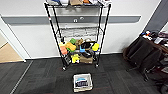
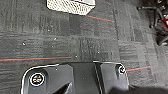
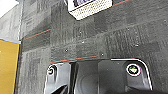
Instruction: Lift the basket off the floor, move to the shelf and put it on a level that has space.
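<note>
The basket (image 1: 82, 82), beige wicker with a white lining and something dark blue inside, stands on the dark grey carpet floor (image 1: 37, 77) in front of the shelf (image 1: 101, 35). The shelf is a tall black wire rack against the white wall. Its middle level (image 1: 80, 31) is a bare silvery grid, and the tier below it is crowded with yellow, orange and green items. In the left wrist view a woven corner of the basket (image 2: 71, 5) lies some way beyond my wrist plate (image 2: 75, 80). The right wrist view shows the basket (image 3: 90, 7) equally far off.
A dark draped chair and a cluttered desk (image 1: 147, 55) stand to the right of the shelf. A chair base (image 2: 160, 25) rests on the carpet. A doorway with a wooden floor (image 1: 7, 53) opens at the left. Thin red lines cross the carpet tiles.
</note>
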You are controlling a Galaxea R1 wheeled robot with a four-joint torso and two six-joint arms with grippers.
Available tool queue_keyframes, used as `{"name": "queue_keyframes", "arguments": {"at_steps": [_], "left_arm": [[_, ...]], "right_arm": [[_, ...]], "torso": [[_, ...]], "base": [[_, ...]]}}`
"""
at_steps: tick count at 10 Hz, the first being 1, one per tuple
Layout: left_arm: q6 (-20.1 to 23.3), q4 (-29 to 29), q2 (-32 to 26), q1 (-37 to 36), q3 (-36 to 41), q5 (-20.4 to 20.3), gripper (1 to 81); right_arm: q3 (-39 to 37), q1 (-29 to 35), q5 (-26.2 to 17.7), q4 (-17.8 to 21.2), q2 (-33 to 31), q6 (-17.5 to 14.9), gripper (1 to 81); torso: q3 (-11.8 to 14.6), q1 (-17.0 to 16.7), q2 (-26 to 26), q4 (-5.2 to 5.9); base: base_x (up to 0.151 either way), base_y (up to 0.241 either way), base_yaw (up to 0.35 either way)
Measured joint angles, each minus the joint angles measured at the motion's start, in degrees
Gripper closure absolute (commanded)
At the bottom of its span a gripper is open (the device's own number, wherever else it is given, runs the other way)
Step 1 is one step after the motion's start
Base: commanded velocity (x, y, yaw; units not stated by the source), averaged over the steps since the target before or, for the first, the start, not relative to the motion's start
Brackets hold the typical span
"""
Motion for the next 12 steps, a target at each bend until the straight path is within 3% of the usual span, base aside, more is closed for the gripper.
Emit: {"name": "queue_keyframes", "arguments": {"at_steps": [12], "left_arm": [[0.0,0.0,0.0,0.2,0.0,0.0,1.0]], "right_arm": [[0.0,-0.3,0.0,0.0,0.0,0.0,1.0]], "torso": [[0.0,0.0,0.0,0.00]], "base": [[0.134,0.000,0.000]]}}
